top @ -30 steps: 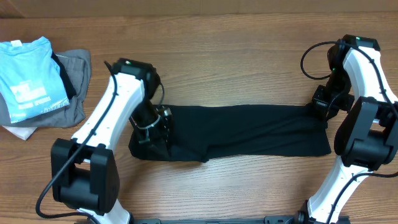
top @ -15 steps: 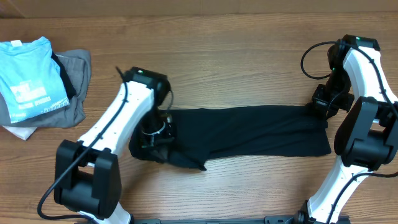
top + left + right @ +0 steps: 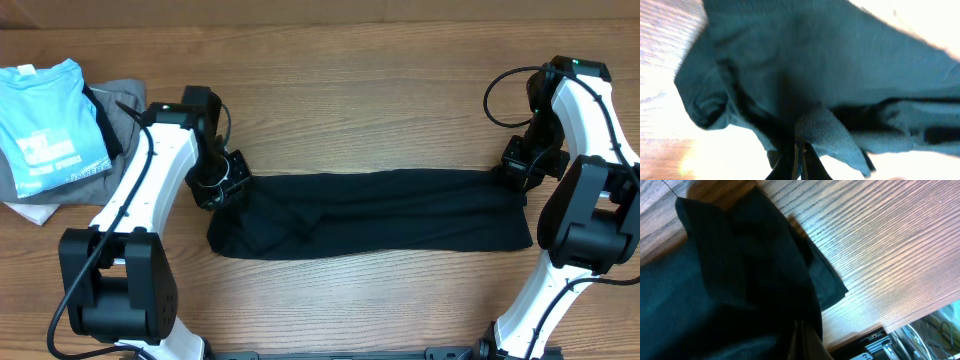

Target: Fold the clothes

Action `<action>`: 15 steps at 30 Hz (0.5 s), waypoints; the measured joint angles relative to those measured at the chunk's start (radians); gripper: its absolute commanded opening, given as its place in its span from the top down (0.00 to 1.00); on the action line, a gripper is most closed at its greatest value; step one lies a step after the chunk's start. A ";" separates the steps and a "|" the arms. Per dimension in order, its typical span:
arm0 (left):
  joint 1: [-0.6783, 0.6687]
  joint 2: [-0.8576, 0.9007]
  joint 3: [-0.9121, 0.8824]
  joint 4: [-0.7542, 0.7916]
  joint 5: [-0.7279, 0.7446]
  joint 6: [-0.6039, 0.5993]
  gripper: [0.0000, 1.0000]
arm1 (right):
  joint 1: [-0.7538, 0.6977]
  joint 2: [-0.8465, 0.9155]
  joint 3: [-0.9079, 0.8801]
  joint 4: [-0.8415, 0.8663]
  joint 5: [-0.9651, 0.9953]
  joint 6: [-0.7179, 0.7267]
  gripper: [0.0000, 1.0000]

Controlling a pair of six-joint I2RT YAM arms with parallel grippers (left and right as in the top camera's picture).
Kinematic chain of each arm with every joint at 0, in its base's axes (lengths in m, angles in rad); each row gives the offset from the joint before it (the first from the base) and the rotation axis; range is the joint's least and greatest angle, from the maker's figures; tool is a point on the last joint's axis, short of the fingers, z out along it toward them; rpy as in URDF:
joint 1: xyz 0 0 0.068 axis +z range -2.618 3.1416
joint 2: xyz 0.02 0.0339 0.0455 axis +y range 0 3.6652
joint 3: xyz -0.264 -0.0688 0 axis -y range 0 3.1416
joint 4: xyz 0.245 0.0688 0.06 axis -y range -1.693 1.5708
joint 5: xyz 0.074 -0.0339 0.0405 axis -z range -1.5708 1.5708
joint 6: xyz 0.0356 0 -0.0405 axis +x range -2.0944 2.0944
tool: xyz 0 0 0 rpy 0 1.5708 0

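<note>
Pinching the clothes' [image 3: 380, 212] two ends, left claw [image 3: 799, 152] and right claw [image 3: 800, 329] fully closed.

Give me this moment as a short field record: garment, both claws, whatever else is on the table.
garment: black garment, spread in a long band across the table, left end rumpled
left claw: shut on the garment's left end, a fold pinched
right claw: shut on its right end
elsewhere: light blue t-shirt lying on a grey garment, far left
</note>
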 measured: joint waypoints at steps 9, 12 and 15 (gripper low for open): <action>0.018 0.000 0.000 0.023 -0.050 -0.036 0.89 | 0.000 0.000 0.000 -0.002 0.000 0.000 0.96; 0.018 0.000 -0.001 0.023 -0.063 -0.036 0.89 | 0.000 0.000 0.000 -0.002 0.000 0.000 0.96; 0.018 0.000 -0.019 0.035 -0.085 -0.037 0.78 | 0.000 0.000 0.000 -0.002 0.000 0.000 0.96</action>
